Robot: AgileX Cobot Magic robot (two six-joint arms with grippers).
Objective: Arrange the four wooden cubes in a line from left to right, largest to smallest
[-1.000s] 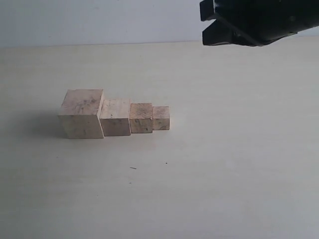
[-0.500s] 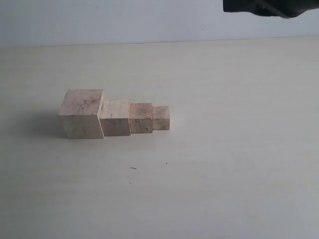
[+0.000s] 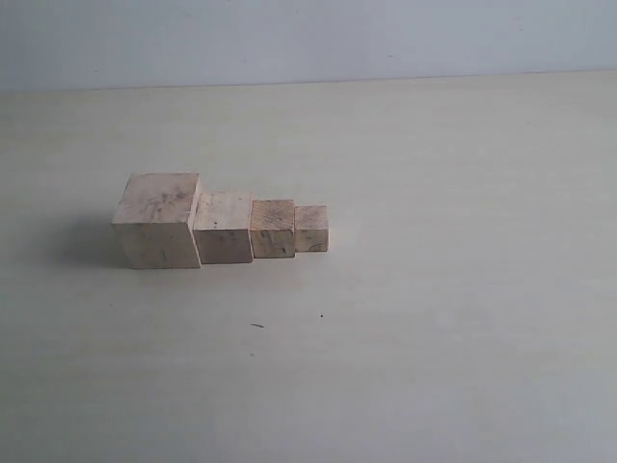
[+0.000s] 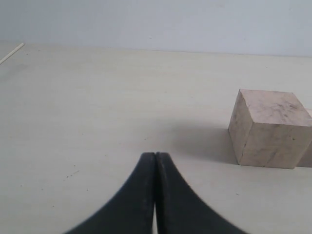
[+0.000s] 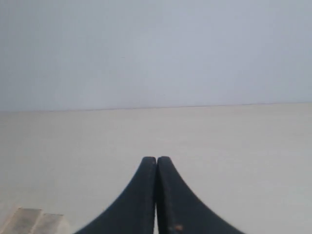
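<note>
Four pale wooden cubes stand in a touching row on the table, shrinking from left to right: the largest cube [image 3: 158,220], the second cube [image 3: 224,228], the third cube [image 3: 273,229] and the smallest cube [image 3: 311,229]. The largest cube [image 4: 269,127] also shows in the left wrist view, well off to one side of my left gripper [image 4: 155,155], which is shut and holds nothing. My right gripper [image 5: 156,159] is shut and empty too, with two cube tops [image 5: 34,222] at the frame's corner. Neither gripper appears in the exterior view.
The pale table [image 3: 453,318] meets a plain wall [image 3: 308,39] at the back. A few tiny dark specks [image 3: 257,326] lie in front of the row.
The black right gripper has withdrawn from the upper right of the exterior view and is now out of that frame. The cubes have not moved.
</note>
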